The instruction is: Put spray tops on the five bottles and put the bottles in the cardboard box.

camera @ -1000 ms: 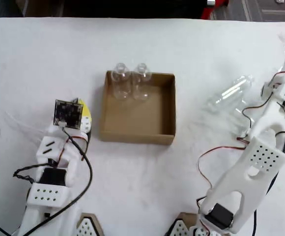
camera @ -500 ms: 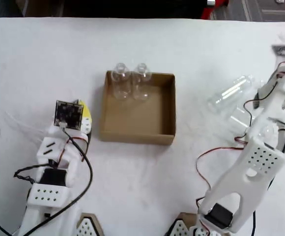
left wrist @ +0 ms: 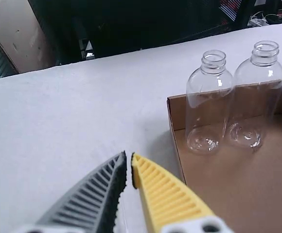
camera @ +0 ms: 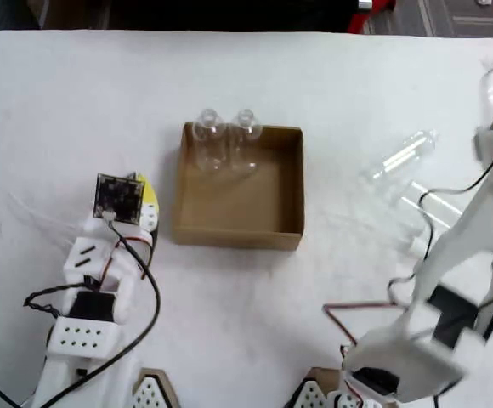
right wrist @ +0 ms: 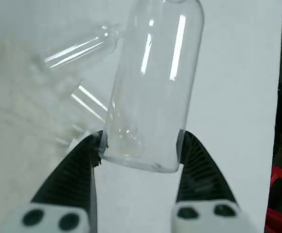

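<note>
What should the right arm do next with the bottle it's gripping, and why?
Probably carry it across toward the cardboard box. The right gripper has its fingers clamped on a clear bottle, and the box has bare floor near the two capless bottles standing in it.

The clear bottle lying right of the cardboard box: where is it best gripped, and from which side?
Probably grip the lying bottle around its wide body, from above, closing across its width: it lies on its side, nothing over it.
</note>
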